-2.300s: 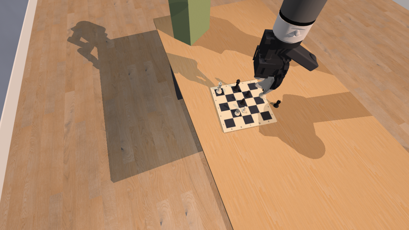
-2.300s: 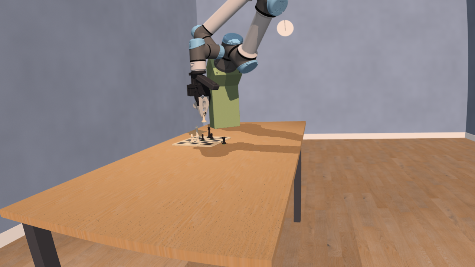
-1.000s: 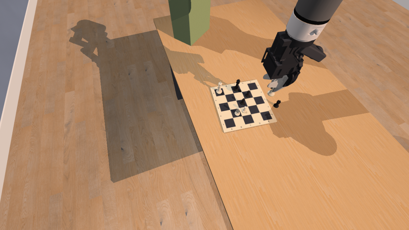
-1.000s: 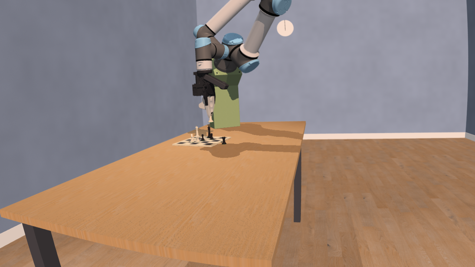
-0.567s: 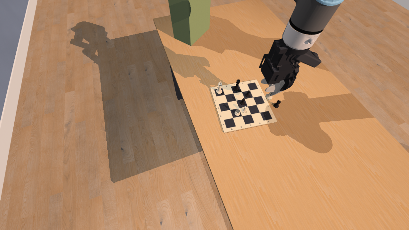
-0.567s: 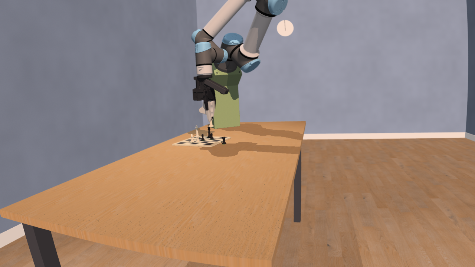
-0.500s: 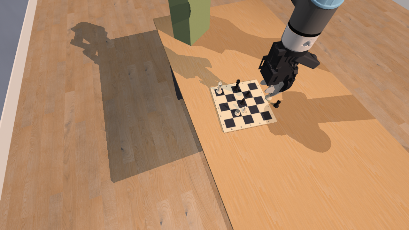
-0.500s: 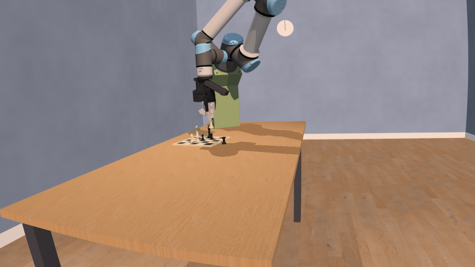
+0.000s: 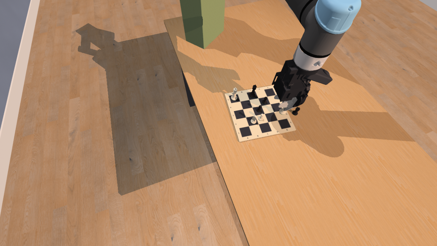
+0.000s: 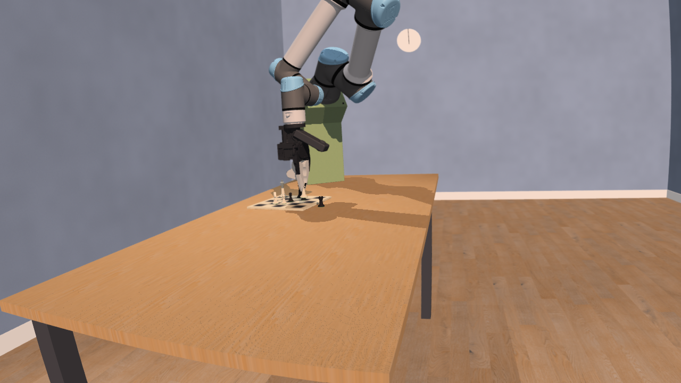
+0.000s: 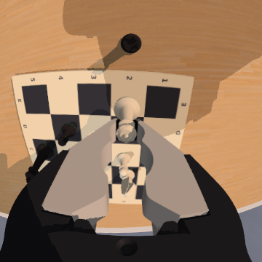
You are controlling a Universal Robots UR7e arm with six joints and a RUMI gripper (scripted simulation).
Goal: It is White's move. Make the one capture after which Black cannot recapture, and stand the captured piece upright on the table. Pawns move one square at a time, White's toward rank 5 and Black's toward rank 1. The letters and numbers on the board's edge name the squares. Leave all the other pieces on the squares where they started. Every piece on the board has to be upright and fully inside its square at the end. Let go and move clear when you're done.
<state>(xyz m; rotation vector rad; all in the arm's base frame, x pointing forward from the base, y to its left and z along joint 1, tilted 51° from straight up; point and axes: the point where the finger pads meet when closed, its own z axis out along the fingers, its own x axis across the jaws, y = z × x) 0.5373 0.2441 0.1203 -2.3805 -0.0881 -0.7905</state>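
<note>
Chessboard (image 9: pixel 241 138) (image 10: pixel 257 207) (image 11: pixel 58 75) beneath white chess pieces

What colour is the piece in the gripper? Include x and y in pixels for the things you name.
Cream white; the wrist view shows the piece (image 9: pixel 282 111) (image 10: pixel 304 193) (image 11: pixel 126 108) best.

Count, all views: we tally 8 chess pieces, 4 white and 4 black. White: we log 1 tall piece (image 9: pixel 234 96) (image 10: pixel 282 191), 1 knight (image 9: pixel 253 120) (image 10: pixel 274 198), 1 pawn (image 9: pixel 261 117) (image 11: pixel 124 159) and 1 piece between the fingers (image 9: pixel 282 111) (image 10: pixel 304 193). Black: we count 2 pawns (image 9: pixel 265 100) (image 11: pixel 68 130), 1 tall piece on the board and 1 piece (image 9: pixel 295 111) (image 10: pixel 321 201) (image 11: pixel 131 43) off it. We record 1 board (image 9: pixel 240 139) (image 10: pixel 257 207) (image 11: pixel 187 81) with 25 squares, 13 dark and 12 light. Furnishings: 1 table (image 9: pixel 305 189) (image 10: pixel 214 285) (image 11: pixel 218 33), 1 green pedestal (image 9: pixel 213 27) (image 10: pixel 328 159), 1 wall clock (image 10: pixel 409 46). Robot: 1 arm (image 9: pixel 320 39) (image 10: pixel 314 33), 1 gripper (image 9: pixel 285 109) (image 10: pixel 302 188) (image 11: pixel 126 121), 2 fingers.
</note>
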